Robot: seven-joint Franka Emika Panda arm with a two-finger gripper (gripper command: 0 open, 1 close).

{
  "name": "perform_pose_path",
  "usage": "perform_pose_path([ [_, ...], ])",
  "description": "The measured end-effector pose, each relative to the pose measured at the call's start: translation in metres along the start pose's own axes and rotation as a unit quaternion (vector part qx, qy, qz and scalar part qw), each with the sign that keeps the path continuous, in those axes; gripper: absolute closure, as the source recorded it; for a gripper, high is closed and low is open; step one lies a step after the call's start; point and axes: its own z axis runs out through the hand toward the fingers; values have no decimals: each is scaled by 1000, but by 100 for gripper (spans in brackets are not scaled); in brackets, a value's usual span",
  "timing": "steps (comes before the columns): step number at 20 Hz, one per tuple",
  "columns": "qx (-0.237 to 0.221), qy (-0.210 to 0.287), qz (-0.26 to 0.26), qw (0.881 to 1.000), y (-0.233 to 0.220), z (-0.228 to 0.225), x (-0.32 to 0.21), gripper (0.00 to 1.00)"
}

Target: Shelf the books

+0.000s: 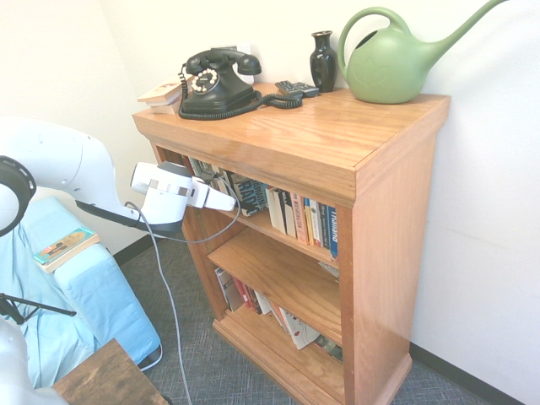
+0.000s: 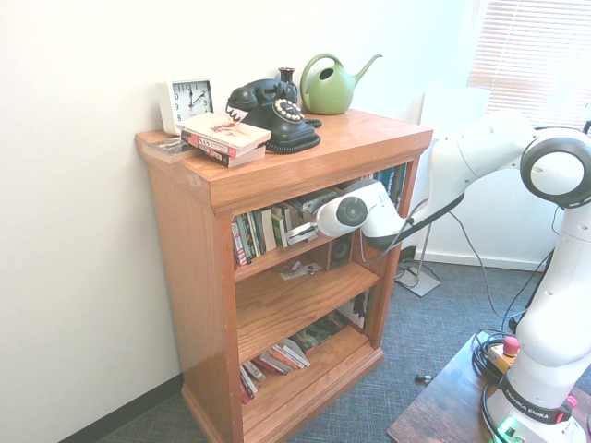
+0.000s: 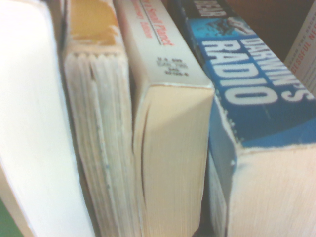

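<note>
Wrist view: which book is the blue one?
The thick paperback, spine lettered "Darwin's Radio" in white; the neighbouring books with visible covers or page edges are whitish, cream or mustard-topped.

Right of centre in the first exterior view: 1 bookcase (image 1: 392, 228), 3 tiers. Along its top, across the upper part of the frame: 1 telephone (image 1: 221, 84), 1 vase (image 1: 323, 63), 1 watering can (image 1: 388, 67). Upper left in the second exterior view: 1 clock (image 2: 187, 103). Left edge of the first: 1 orange-and-teal book (image 1: 66, 246). Right half of the wrist view: 1 "Darwin's Radio" paperback (image 3: 261, 108). The shelved rows are too small to count.
</note>
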Motion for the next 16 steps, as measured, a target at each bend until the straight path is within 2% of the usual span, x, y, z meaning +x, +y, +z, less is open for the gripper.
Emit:
perform_pose_path([
  [12, 0, 2, 9, 1000, -2, -2, 5, 0],
  [16, -4, -23, 24, 999, 9, -13, 2, 0],
])
